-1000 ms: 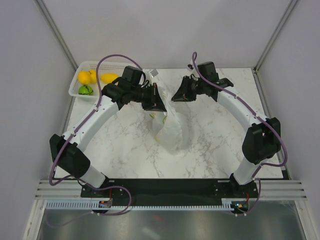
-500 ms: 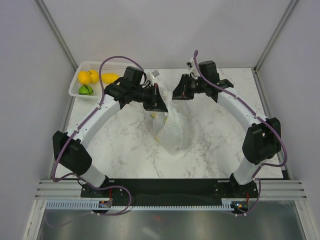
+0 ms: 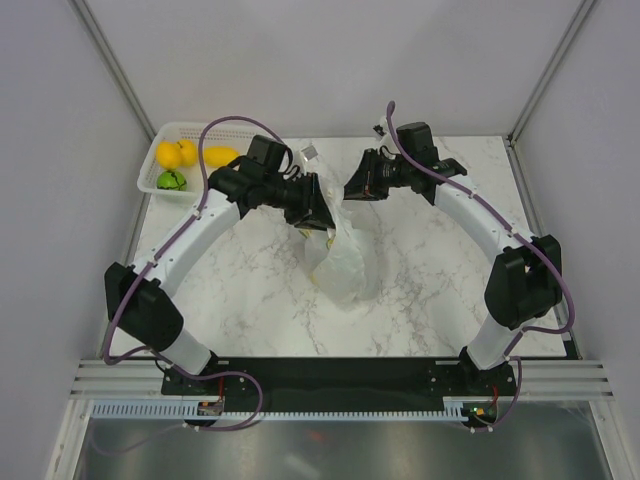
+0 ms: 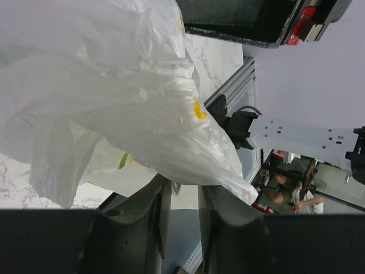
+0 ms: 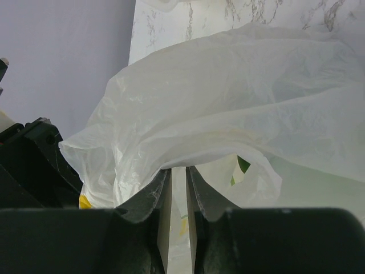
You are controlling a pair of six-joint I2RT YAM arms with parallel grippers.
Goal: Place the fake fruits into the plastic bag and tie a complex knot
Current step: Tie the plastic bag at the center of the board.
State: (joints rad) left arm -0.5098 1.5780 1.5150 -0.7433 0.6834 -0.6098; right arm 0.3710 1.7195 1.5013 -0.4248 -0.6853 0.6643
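Note:
The plastic bag (image 3: 338,262) stands crumpled at mid-table, its top drawn up between both grippers. My left gripper (image 3: 318,208) is at the bag's upper left. In the left wrist view its jaws (image 4: 185,185) stand apart, open, with the bag's film (image 4: 131,103) lying over the tips. My right gripper (image 3: 352,190) is at the bag's top right. Its jaws (image 5: 178,169) are nearly together, and a fold of the bag (image 5: 228,114) is caught across the tips. Fake fruits lie in the basket: two lemons (image 3: 168,155), a mango (image 3: 218,155) and a green one (image 3: 170,180). No knot shows.
The white perforated basket (image 3: 160,140) sits at the far left corner of the marble table (image 3: 250,290). A small white scrap (image 3: 310,150) lies behind the left gripper. Frame posts and grey walls close in the back and both sides.
My left gripper's jaws have parted from shut to open. It has hardly shifted. The right gripper has barely moved.

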